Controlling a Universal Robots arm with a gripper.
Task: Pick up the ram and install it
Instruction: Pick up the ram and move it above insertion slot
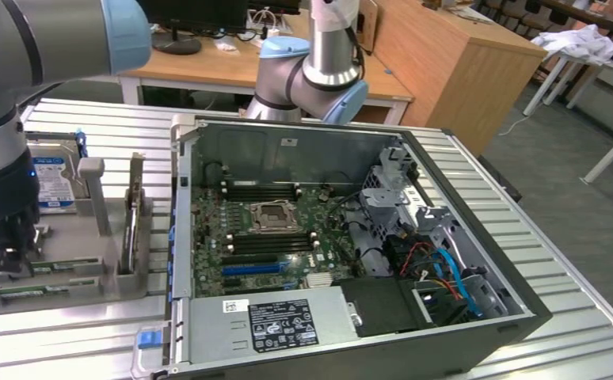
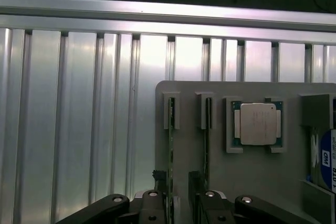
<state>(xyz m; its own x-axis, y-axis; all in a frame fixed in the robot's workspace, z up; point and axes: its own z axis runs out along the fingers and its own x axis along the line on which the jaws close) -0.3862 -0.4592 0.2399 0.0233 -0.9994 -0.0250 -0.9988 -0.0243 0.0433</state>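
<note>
Two green ram sticks stand on edge in slots of a grey holder. My gripper is low over the holder and open. One ram stick runs between its two dark fingers, with a gap on each side. The other ram stick stands parallel, just outside the fingers. In the exterior view the gripper is at the left, down at the holder's front end, with a ram stick reaching out from it. The open computer case shows long black memory slots on its motherboard.
A processor chip and a hard drive also sit in the holder. On the motherboard, the bare processor socket lies between two banks of slots. The power supply and cables fill the case's near end. Everything rests on a ribbed metal table.
</note>
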